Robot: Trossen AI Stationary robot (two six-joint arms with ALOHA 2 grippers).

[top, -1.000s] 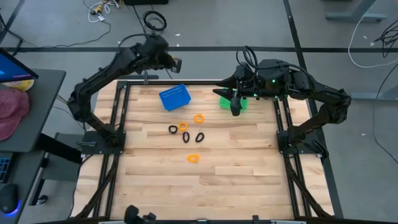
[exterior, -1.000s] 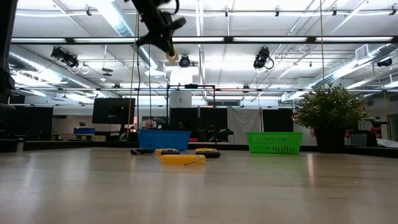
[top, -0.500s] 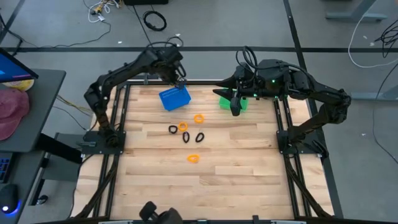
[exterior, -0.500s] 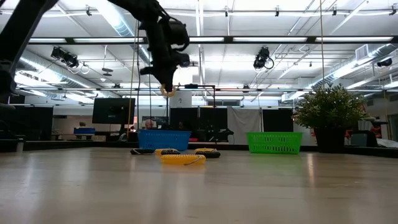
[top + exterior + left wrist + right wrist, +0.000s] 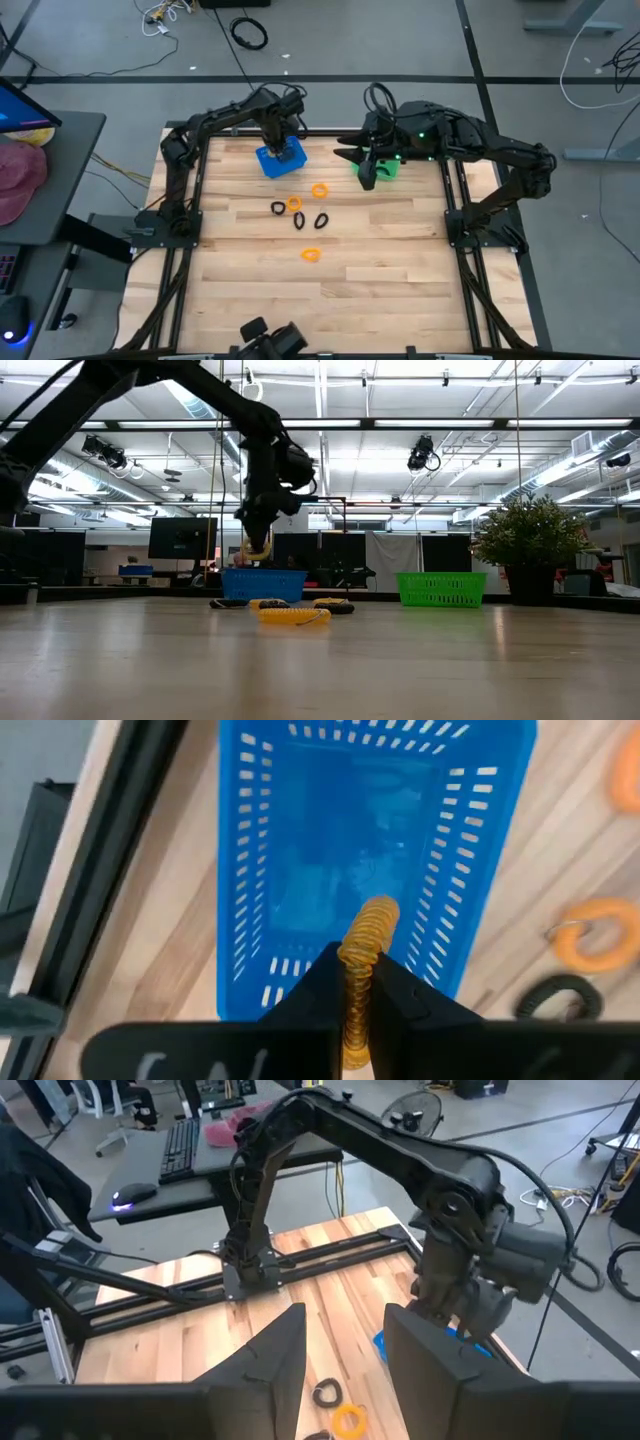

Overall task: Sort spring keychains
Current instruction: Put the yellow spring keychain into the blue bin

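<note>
1. Now the left gripper [image 5: 357, 982] hangs over the blue basket [image 5: 281, 158] near the table's far edge, fingers pinching an orange spring keychain [image 5: 363, 952].
2. The right gripper [image 5: 368, 172], fingers apart, waits by the green basket [image 5: 385, 166].
3. Other keychains [image 5: 300, 214] lie mid-table.

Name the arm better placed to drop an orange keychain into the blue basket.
Left. Its tool is shut on an orange spring keychain directly above the blue basket. The right tool hangs open and empty by the green basket.

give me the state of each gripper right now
Left gripper: shut on an orange spring keychain, above the blue basket.
Right gripper: open, holding nothing, near the green basket.
</note>
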